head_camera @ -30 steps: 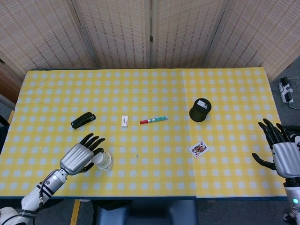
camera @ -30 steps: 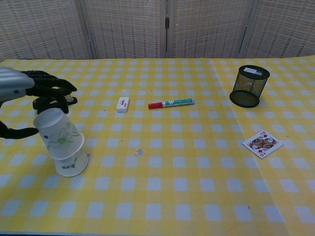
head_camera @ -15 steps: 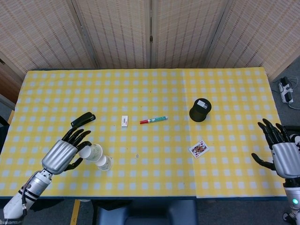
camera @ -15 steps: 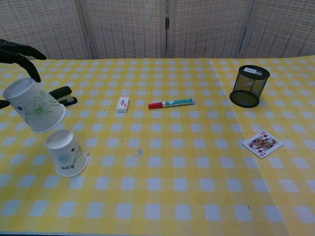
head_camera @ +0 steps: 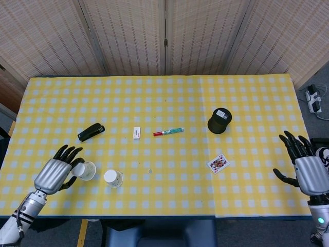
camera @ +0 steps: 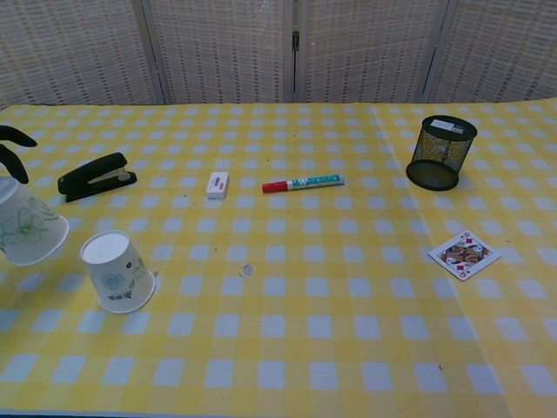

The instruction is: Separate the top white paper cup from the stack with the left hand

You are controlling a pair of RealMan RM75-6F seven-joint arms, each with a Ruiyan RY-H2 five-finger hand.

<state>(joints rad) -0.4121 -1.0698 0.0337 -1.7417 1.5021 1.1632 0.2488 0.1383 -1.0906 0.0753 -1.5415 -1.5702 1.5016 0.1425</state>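
Left hand [head_camera: 53,174] grips the top white paper cup [head_camera: 85,170], fingers wrapped around its side, near the front left edge of the surface [head_camera: 169,103]. I see the cup tilted, its open rim turned toward the other paper cup [head_camera: 113,178], and the two are apart with a gap of yellow-checked cloth between them. In the chest view that held cup [camera: 26,228] shows a green flower print and sits at the far left of the frame, while the remaining cup [camera: 116,270] stands upside down on the surface just beside it.

I have my right hand [head_camera: 307,171] at the right edge of the surface, fingers spread and holding nothing.

Further back lie a black stapler [head_camera: 91,131], a small white eraser [head_camera: 136,133] and a marker with a red cap [head_camera: 168,131], roughly in a row. A black mesh pen holder [head_camera: 220,120] stands to the right, with a playing card [head_camera: 218,163] lying nearer me.
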